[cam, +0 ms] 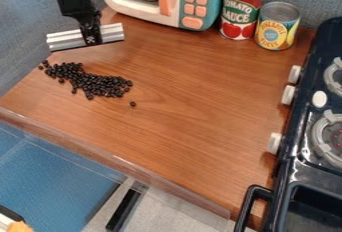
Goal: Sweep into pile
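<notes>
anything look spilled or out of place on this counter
Yes: loose black beans lie in a ragged band on the bare wooden counter, as if spilled, and one stray bean sits apart at their lower right.

Room over flat brown wood-grain counter [194, 106], centre to 5 o'clock. Blockers: boxy teal-white plastic microwave [208, 1] at 12, two cylindrical metal cans [241, 13] at 1, boxy black stove [297, 151] at 3.

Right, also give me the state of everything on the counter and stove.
Black beans: loose, uneven heap, one stray nearby
Metal bar: held in the gripper
Tomato can: upright
Pineapple can: upright
Toy microwave: door looks shut
Stove knobs: settings unclear
</notes>
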### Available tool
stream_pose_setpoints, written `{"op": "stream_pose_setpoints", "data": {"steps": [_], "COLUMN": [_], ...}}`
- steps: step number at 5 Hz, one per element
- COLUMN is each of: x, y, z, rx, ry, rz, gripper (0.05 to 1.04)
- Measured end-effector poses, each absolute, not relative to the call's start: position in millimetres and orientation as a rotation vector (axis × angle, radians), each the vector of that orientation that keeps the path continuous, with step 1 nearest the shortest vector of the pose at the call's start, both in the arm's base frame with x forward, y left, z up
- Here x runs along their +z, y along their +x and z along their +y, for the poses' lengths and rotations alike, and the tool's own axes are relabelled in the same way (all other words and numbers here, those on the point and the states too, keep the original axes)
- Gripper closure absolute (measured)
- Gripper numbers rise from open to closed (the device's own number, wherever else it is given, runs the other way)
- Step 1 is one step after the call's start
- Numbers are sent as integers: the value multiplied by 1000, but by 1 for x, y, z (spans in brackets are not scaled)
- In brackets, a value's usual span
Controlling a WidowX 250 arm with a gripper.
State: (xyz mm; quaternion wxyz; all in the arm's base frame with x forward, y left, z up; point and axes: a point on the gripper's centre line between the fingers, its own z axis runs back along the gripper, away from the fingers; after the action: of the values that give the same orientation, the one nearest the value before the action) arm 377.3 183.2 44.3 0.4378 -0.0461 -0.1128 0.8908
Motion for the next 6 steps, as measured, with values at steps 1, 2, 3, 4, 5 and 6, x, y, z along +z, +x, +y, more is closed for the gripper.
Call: {"op": "stream_pose_setpoints", "data": {"steps": [1,2,3,4,5,6], "x": [43,33,28,23,19,16], "y": [378,376,374,370,366,361], "z": [184,183,183,183,181,178], "rx": [2205,2208,2204,2202,2214,2217], "ry": [-109,-88,-78,-71,-67,-66], "rz": [-298,-285,-283,-276,-266,-260], "gripper": [705,705,705,705,705,705]}}
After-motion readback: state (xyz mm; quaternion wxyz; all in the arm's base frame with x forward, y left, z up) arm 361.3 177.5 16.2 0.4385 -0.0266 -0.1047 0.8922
